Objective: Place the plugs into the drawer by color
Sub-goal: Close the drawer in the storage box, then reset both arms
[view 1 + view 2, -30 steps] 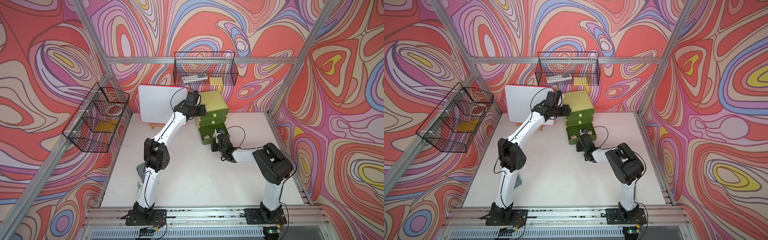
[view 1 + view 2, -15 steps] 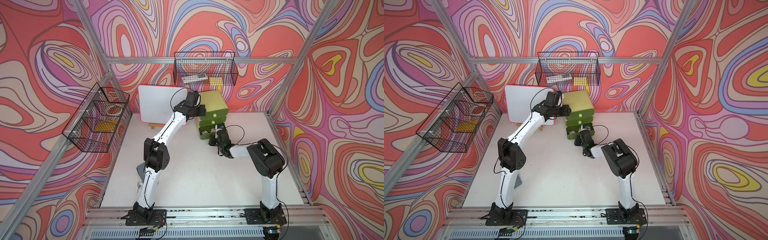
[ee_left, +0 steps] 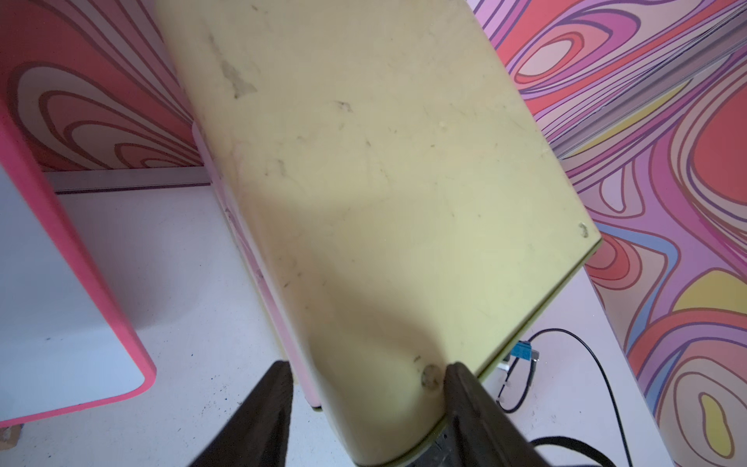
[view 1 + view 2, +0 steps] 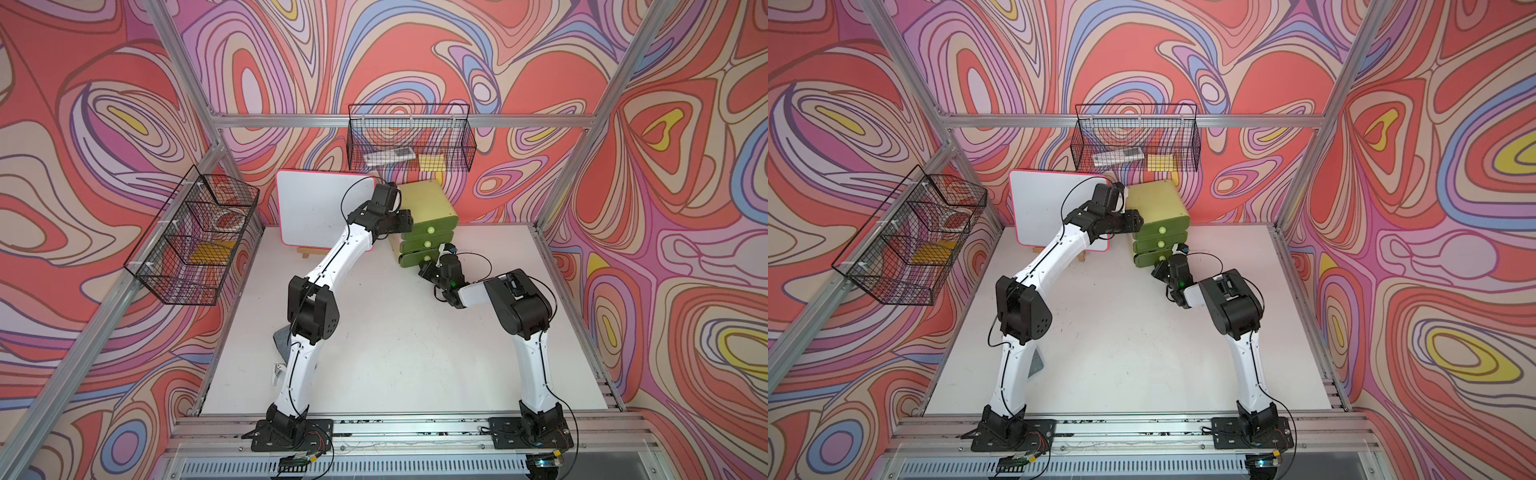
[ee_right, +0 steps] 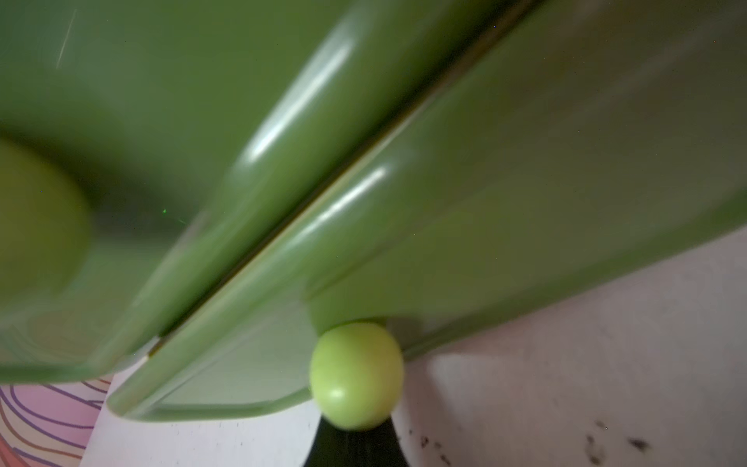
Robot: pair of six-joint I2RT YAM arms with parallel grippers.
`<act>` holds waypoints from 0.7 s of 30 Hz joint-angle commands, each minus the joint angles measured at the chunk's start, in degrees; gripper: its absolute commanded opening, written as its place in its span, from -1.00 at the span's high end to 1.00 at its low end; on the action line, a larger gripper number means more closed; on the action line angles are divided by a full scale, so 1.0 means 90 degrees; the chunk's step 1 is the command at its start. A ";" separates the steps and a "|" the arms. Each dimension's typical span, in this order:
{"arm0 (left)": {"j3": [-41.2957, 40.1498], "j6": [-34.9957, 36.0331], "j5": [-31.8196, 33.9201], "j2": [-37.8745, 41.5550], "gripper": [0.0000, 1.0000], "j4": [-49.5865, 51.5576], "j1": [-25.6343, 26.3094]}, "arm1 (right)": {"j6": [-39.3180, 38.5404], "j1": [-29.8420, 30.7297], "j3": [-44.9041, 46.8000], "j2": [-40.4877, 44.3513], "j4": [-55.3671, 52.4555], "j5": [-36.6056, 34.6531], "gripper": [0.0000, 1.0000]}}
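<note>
Frankly, the chest (image 4: 428, 203) hides its insides behind its drawer fronts. Only my right wrist view, blurred, shows my right claw (image 5: 355, 442) pressed together against the bottom knob (image 5: 356, 376). My left claw (image 3: 368, 366) pinches the chest's top corner. A whiteboard (image 4: 311, 212) stands just beside the chest, a wire basket (image 4: 409, 141) above it

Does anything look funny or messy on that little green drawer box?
A little. The drawer has a scuffed pale top, with grey smudges near one edge. It also sits turned at an angle to the back wall, and the left hand is clamped on its front corner.
</note>
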State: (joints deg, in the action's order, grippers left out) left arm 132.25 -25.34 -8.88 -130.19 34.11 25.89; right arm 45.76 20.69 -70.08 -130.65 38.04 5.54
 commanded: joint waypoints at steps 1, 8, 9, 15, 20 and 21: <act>-0.0193 0.0051 0.0013 -0.0081 -0.18 0.0410 0.0001 | 0.0602 -0.0055 -0.0313 -0.0246 0.0459 0.0099 0.93; -0.0199 0.0081 0.0062 0.0005 -0.18 0.0419 0.0023 | 0.0890 -0.0082 -0.0408 -0.0393 0.0803 0.0417 0.91; -0.0201 0.0066 0.0073 0.0102 -0.19 0.0429 0.0033 | 0.0901 -0.0083 -0.0198 -0.0224 0.0917 0.0550 0.88; -0.2083 0.0224 0.0389 0.2309 -0.85 -0.0422 0.0077 | -0.0157 -0.0062 0.2026 0.2690 0.0243 0.0599 0.26; -0.5499 0.0790 0.1071 0.5060 -0.98 -0.2428 0.0083 | -0.1843 -0.0072 0.3267 0.5875 -0.2298 -0.0699 -0.58; -0.6351 0.0995 0.1201 0.5635 -0.98 -0.2948 0.0077 | -0.2482 -0.0082 0.3549 0.6435 -0.2552 -0.1136 -0.66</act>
State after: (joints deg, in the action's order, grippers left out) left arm 87.57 -21.56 -2.96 -90.21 22.33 26.57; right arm 37.19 20.23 -42.83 -81.56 28.36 5.08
